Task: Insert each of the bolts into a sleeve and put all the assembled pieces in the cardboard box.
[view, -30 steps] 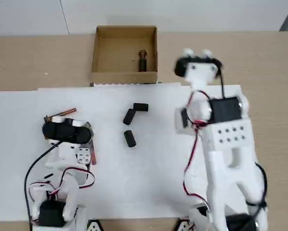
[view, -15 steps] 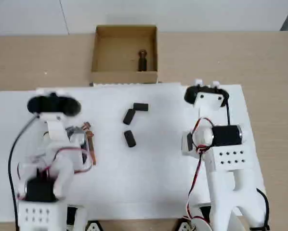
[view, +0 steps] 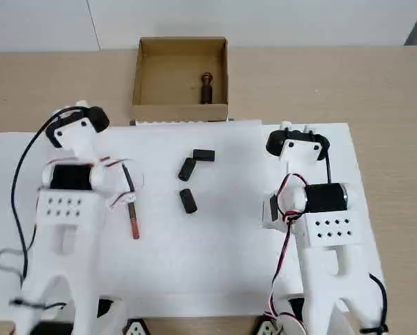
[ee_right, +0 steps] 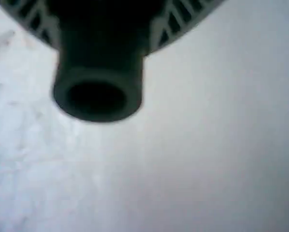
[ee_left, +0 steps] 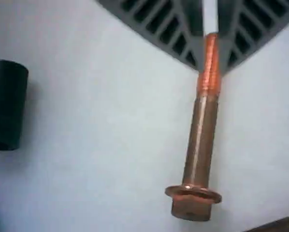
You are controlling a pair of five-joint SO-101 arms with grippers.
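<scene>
**High view.** The step in hand looks like mating a second pair. One assembled piece (view: 206,87) already lies in the open brown cardboard box (view: 144,77), far beyond both sets of fingers. The left arm's fingers (view: 128,180) pinch a copper-coloured metal bolt (view: 134,222). It juts out past their tips, over the white paper sheet (view: 215,265) on the desk (view: 390,84). Three loose black sleeves (view: 187,201) lie on the paper between the arms, off to the side of those fingers and apart from them.

**Left wrist view.** The left arm's fingers (ee_left: 173,29) are clamped on the bolt's (ee_left: 202,140) threaded end. Its shank and flanged head stick straight out from the tips. One of the loose black sleeves (ee_left: 7,111) lies well to the side.

**Right wrist view.** The right arm's fingers (ee_right: 178,24) are closed around a black cylindrical plastic sleeve (ee_right: 98,92). Its open bore points out beyond the tips.

The next move probably calls for bringing the two arms together and lining the bolt's axis up with that bore. Since the thread is the pinched end, a regrip may be needed first.
</scene>
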